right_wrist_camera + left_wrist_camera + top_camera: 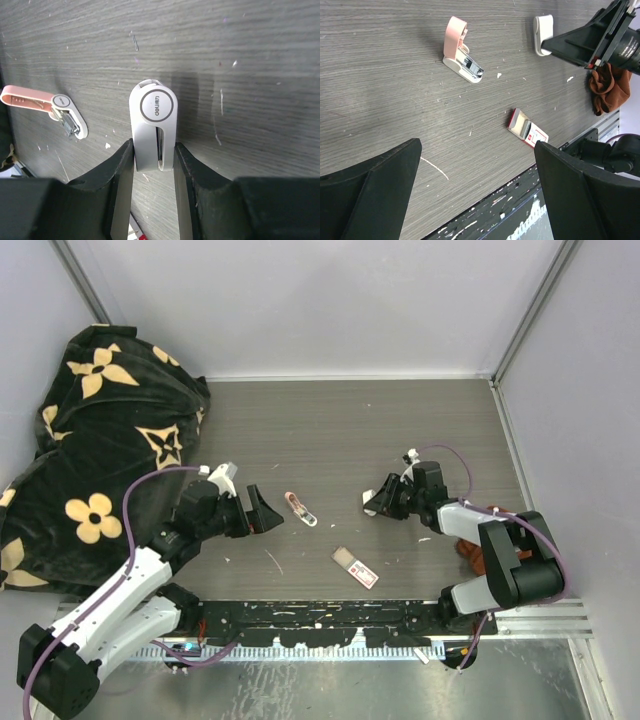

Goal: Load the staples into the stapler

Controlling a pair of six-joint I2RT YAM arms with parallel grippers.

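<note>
Right jaws clamp a white stapler (152, 127) — staple box (527, 128) seemingly open.

White arms (125, 590), black joints, purple cables (160, 472), black fingers (375, 195).

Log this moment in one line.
left gripper: open, empty | right gripper: shut on white stapler | pink stapler: lying open | staple box: open
</note>
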